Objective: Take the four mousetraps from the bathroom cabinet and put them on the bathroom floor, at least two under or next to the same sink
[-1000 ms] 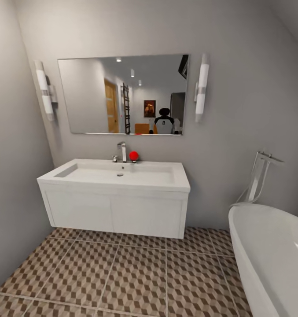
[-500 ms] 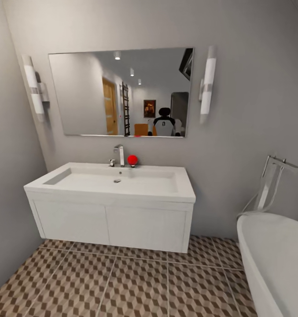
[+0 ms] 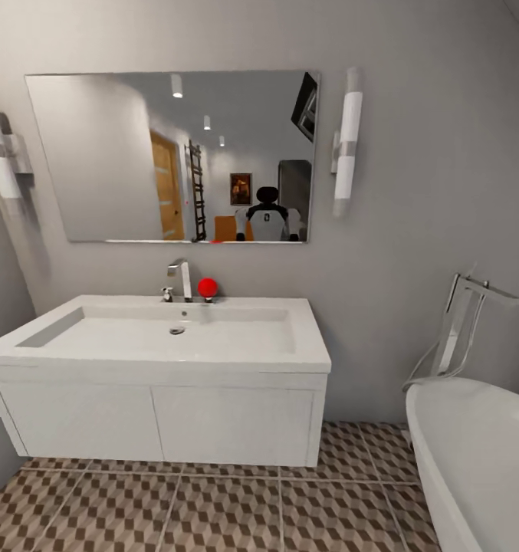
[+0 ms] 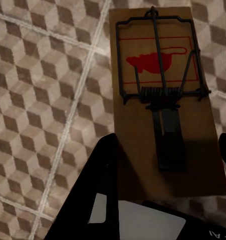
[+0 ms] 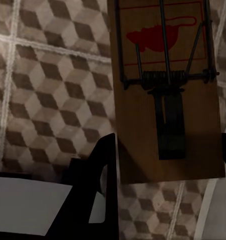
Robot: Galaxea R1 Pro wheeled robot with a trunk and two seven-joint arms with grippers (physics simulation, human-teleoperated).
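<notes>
In the left wrist view a brown wooden mousetrap (image 4: pixel 163 100) with a red mouse print and dark wire sits between the black fingers of my left gripper (image 4: pixel 165 165), which is shut on it above the cube-patterned bathroom floor (image 4: pixel 42 100). My right gripper (image 5: pixel 168 155) is likewise shut on a second mousetrap (image 5: pixel 165 90), held over the floor (image 5: pixel 52 90). Straight ahead in the head view stands the white sink (image 3: pixel 167 337) with its chrome tap (image 3: pixel 181 277), on a wall-hung vanity above the floor (image 3: pixel 228 514). The cabinet is in view.
A white bathtub (image 3: pixel 481 452) with a chrome filler (image 3: pixel 462 322) takes up the right side. A red ball (image 3: pixel 207 287) sits beside the tap. A wide mirror (image 3: pixel 175 157) hangs above the sink, and a grey wall closes the left side.
The head camera has moved closer to the sink and slightly right, so the vanity and mirror look larger and sit further left. No thing in the room has moved.
</notes>
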